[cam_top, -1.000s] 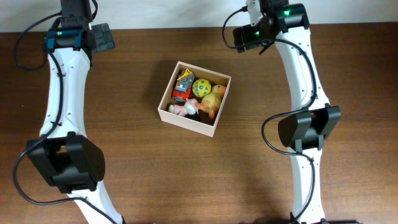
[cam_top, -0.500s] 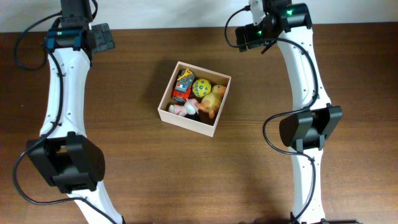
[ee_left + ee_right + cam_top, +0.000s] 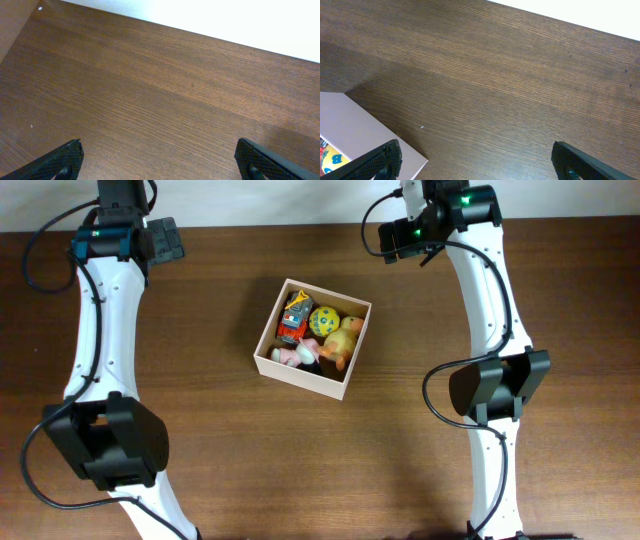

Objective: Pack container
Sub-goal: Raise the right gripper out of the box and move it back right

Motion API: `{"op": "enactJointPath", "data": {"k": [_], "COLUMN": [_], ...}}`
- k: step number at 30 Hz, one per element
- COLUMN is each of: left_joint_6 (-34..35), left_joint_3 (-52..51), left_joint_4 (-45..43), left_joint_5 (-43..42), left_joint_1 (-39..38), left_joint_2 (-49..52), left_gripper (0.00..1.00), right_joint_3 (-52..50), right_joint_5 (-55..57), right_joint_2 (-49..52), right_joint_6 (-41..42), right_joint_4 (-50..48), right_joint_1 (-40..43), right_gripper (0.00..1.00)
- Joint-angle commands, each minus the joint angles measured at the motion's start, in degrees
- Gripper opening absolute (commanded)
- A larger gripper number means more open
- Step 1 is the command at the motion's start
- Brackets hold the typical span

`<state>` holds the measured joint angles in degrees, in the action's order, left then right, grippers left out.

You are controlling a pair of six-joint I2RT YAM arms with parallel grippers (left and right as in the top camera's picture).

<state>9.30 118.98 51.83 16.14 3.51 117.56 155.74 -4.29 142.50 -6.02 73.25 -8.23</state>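
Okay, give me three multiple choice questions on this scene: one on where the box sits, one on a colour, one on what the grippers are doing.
1. Where on the table does the container stand?
A. near the middle
B. at the near edge
C. in the far left corner

2. What colour is the ball inside it?
A. blue
B. yellow
C. black

3. How are the left gripper and right gripper?
A. both shut on toys
B. one open, one shut
C. both open, empty

Answers: A, the overhead view shows it mid-table; B, the ball is yellow with small spots; C, each wrist view shows jaws wide apart with only table between.
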Motion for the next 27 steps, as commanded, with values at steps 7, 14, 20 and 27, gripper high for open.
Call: {"op": "enactJointPath", "data": {"k": [7, 14, 20, 27], "left_joint_6": [0.7, 0.7, 0.7, 0.7], "left_joint_3": [0.2, 0.2, 0.2, 0.2], "left_joint_4": [0.0, 0.1, 0.1, 0.1], "left_joint_5": [0.6, 0.6, 0.6, 0.6], "left_joint_1": [0.0, 0.0, 0.0, 0.0], "left_joint_2": [-0.1, -0.1, -0.1, -0.1], "left_gripper": [0.99, 0.99, 0.99, 0.99], "right_joint_3": [1.2, 1.2, 1.2, 1.2], "right_joint_5": [0.3, 0.5, 0.7, 0.7], "right_joint_2": [-1.4, -1.4, -1.4, -1.8], "right_joint_6": [0.5, 0.3, 0.3, 0.3], "right_joint_4": [-0.2, -1.0, -10.7, -31.0], "right_joint_1": [0.4, 0.8, 1.3, 2.3], "right_gripper": [0.99, 0.99, 0.99, 0.99]}}
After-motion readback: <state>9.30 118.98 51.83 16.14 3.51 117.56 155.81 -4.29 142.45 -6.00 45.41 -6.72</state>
